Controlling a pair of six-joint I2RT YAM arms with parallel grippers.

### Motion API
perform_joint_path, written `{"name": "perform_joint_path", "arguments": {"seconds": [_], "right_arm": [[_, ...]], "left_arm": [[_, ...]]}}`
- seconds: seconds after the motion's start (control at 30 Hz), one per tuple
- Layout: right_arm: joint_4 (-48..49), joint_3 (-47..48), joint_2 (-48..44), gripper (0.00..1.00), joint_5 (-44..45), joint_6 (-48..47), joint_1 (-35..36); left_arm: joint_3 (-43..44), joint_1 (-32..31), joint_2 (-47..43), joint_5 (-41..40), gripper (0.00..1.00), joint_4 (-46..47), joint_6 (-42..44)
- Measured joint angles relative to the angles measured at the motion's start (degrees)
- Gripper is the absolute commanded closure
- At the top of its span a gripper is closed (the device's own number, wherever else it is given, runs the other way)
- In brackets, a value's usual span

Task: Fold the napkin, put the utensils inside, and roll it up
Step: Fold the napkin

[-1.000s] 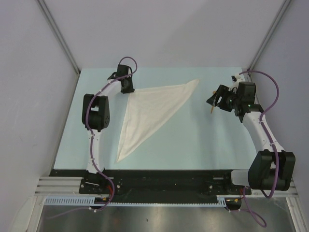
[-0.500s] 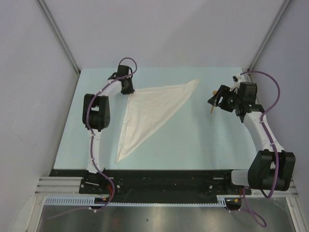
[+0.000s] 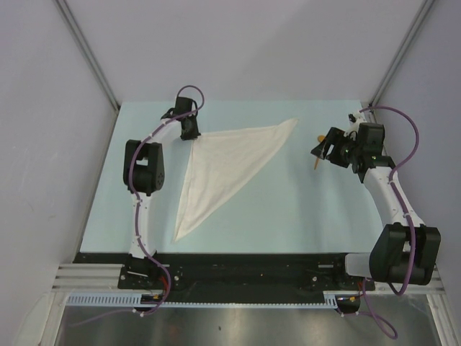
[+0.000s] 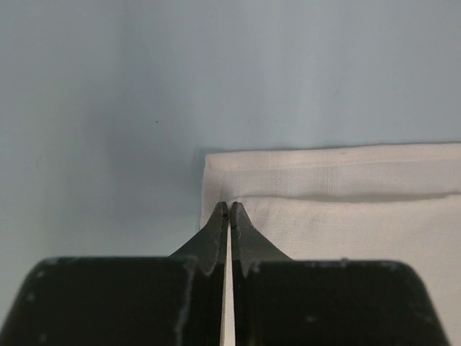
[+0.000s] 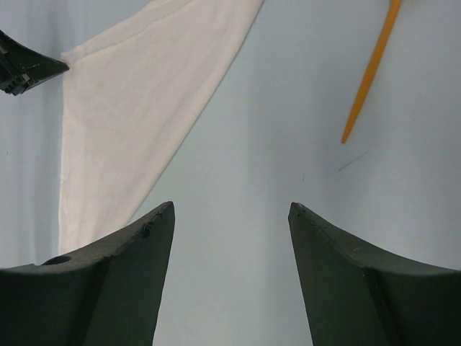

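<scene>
Our right pincer (image 5: 230, 209) hangs wide open, the orange spoon (image 5: 371, 72) lying untouched just ahead and to its right. Our left pincer (image 4: 229, 205) is pressed closed, a corner of the triangle-folded napkin (image 4: 346, 209) at its tips; whether it nips cloth we cannot tell. Light, stiff and probably slippery, the spoon wants gripping mid-handle.

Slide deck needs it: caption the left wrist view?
Left gripper, shut, tips at a corner of the folded napkin on the light-blue table.
</scene>
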Motion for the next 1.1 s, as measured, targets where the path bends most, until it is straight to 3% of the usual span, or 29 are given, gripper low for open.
{"name": "perform_joint_path", "arguments": {"seconds": [1.1], "right_arm": [[-2.69, 0.00, 0.00, 0.29, 0.61, -1.05, -0.09]], "left_arm": [[3.54, 0.17, 1.07, -0.20, 1.00, 1.14, 0.31]]}}
